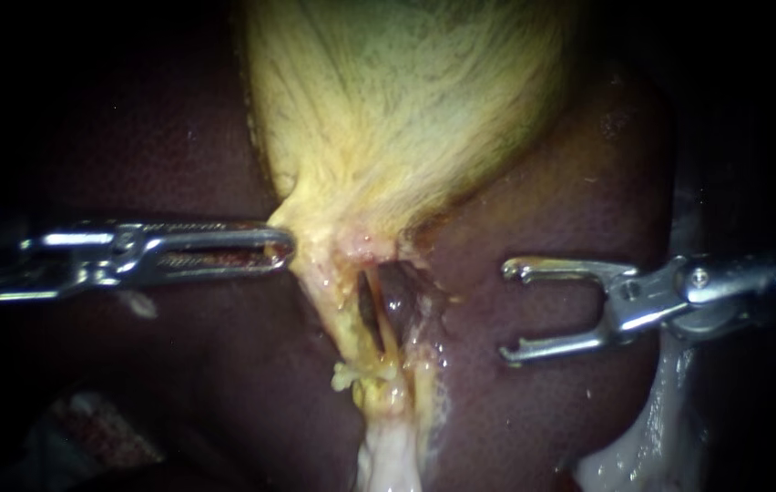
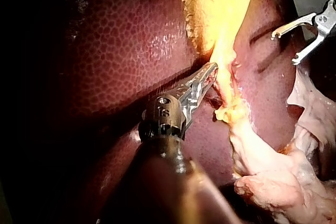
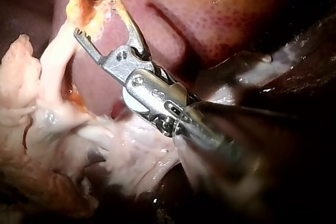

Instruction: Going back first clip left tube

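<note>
1. The liver [image 1: 543,182] fills the field, dark red on both sides and behind everything else.
2. The gallbladder [image 1: 397,109], pale yellow, comes in from the far side and narrows to a neck at the centre.
3. The left instrument [image 1: 280,246] enters level from the left. Its jaws are pressed together on the left edge of that neck, and by my reading they are pinching the gallbladder.
4. The right instrument [image 1: 508,311] enters from the right with its 2 jaws spread wide and the mouth facing left. Nothing sits between them (no clip that I can see), and they hover over bare liver.
5. The left tube [image 1: 342,319] is the yellow strand on the left of the dark gap, just nearer than the neck. Its long axis runs far to near, drifting a little right as it comes near, and the near end sinks into white fat [image 1: 388,456].
6. The key relation is that the tube lies to the left of the right instrument's open mouth, apart from it and crosswise to that shaft. The left instrument's tip is the nearer of the 2 to the tube. Going back, I judge, means a straight pull to the right.
7. As for a clip on the tube, I cannot make one out.
</note>
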Motion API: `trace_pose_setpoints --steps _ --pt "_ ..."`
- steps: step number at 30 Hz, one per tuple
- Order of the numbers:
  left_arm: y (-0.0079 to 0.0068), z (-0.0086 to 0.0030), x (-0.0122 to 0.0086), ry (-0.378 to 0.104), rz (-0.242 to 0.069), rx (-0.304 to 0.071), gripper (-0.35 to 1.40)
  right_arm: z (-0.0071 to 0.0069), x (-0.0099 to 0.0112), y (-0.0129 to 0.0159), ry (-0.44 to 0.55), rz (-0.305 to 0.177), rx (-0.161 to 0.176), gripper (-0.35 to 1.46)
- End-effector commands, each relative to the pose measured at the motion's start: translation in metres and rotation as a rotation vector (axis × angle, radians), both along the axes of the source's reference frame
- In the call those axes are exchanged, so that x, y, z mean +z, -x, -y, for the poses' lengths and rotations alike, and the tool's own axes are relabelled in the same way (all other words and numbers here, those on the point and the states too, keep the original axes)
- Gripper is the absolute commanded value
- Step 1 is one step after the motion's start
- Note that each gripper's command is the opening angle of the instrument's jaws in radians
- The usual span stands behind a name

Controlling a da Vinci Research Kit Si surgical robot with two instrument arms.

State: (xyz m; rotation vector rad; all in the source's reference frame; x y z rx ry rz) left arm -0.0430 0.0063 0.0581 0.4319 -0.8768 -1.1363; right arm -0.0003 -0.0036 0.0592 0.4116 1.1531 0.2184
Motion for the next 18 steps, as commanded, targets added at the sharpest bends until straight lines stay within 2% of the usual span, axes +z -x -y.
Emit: trace_pose_setpoints --steps 1,8,11,18 --pt "0.0001 0.0 0.0002 0.001 -0.001 0.0 -0.23 0.0 -0.0002 0.0 0.006 0.0 -0.004 0.6" --pt "0.001 0.0001 0.0025 0.012 -0.006 -0.007 -0.23 0.0006 -0.0007 -0.0003 0.045 -0.011 -0.013 0.6" --pt "0.0016 0.0001 0.0038 0.01 -0.005 0.002 -0.23 0.0006 -0.0008 -0.0003 0.054 -0.016 -0.021 0.6" --pt "0.0039 0.0007 0.0058 0.001 -0.006 0.024 -0.23 0.0008 -0.0007 -0.0005 0.063 -0.023 -0.032 0.6"
